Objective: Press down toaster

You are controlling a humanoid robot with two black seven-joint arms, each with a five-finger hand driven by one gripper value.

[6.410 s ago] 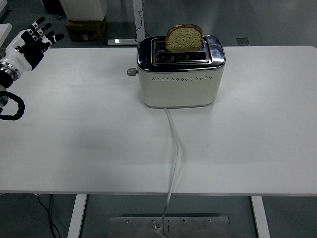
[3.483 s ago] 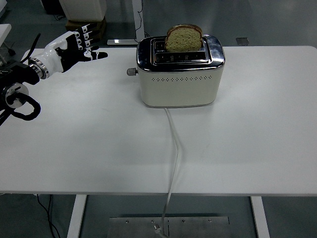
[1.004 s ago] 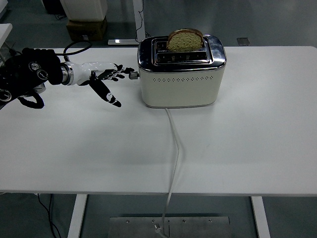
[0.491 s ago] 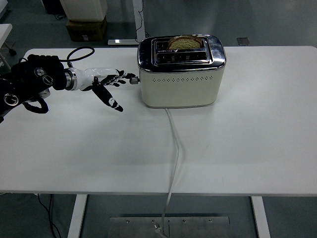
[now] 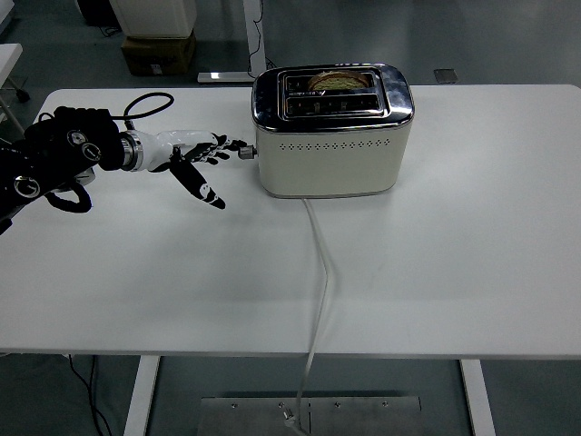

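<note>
A cream toaster (image 5: 331,136) with a chrome top stands at the back middle of the white table (image 5: 290,272). A slice of bread (image 5: 340,80) sits low in its rear slot, barely above the rim. The lever knob (image 5: 245,152) sticks out of the toaster's left end, low down. My left hand (image 5: 201,154) reaches in from the left with its fingers stretched out flat; the fingertips (image 5: 232,144) rest on the knob and the thumb points down toward the table.
The toaster's white cord (image 5: 320,272) runs from its front over the table's near edge. Cardboard boxes (image 5: 156,50) stand on the floor behind the table at the left.
My left hand came in from the far left to the lever and pushed it down. The bread has sunk from standing tall to nearly flush with the slot.
</note>
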